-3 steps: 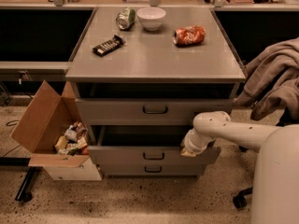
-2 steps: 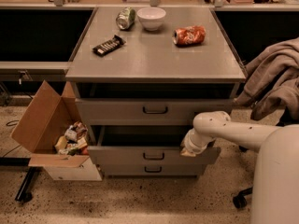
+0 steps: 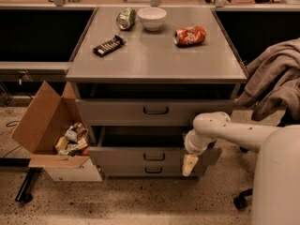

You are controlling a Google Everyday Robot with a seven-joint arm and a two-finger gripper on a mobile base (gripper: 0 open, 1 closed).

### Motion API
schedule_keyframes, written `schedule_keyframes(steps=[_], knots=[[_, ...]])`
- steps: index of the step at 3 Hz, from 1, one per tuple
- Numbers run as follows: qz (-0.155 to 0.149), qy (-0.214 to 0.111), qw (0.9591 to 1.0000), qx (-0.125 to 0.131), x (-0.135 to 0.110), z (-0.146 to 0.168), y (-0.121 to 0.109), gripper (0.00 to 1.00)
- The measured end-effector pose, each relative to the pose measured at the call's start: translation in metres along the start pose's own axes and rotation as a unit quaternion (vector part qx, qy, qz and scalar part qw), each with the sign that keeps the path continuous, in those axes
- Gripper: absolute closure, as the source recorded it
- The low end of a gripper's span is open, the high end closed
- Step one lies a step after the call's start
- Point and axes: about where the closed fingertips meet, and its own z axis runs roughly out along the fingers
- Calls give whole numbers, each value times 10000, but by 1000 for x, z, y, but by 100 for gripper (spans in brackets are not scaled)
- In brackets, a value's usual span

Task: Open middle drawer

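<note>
The grey cabinet has three drawer fronts stacked under its top. The middle drawer point(image 3: 122, 156) has a small dark loop handle point(image 3: 154, 157) at its centre. It stands pulled out, with a dark gap above its front. My gripper point(image 3: 189, 165) hangs from the white arm point(image 3: 234, 132) at the right end of that drawer front, to the right of the handle and pointing down. It partly covers the drawer's right corner.
The top drawer point(image 3: 155, 110) and the bottom drawer point(image 3: 153, 170) show their handles. On the cabinet top lie a white bowl point(image 3: 152, 18), a green can point(image 3: 126, 18), an orange can point(image 3: 190, 35) and a dark bar point(image 3: 109, 45). An open cardboard box point(image 3: 44, 121) stands at the left. A cloth-draped chair point(image 3: 276, 81) stands at the right.
</note>
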Motion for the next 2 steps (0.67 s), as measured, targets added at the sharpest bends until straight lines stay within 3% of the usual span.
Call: schedule_keyframes(steps=[1,2], knots=[[-1,0,10000,-1,0,0,0,0],[-386,40,9984,-419,-1,14,12,0]])
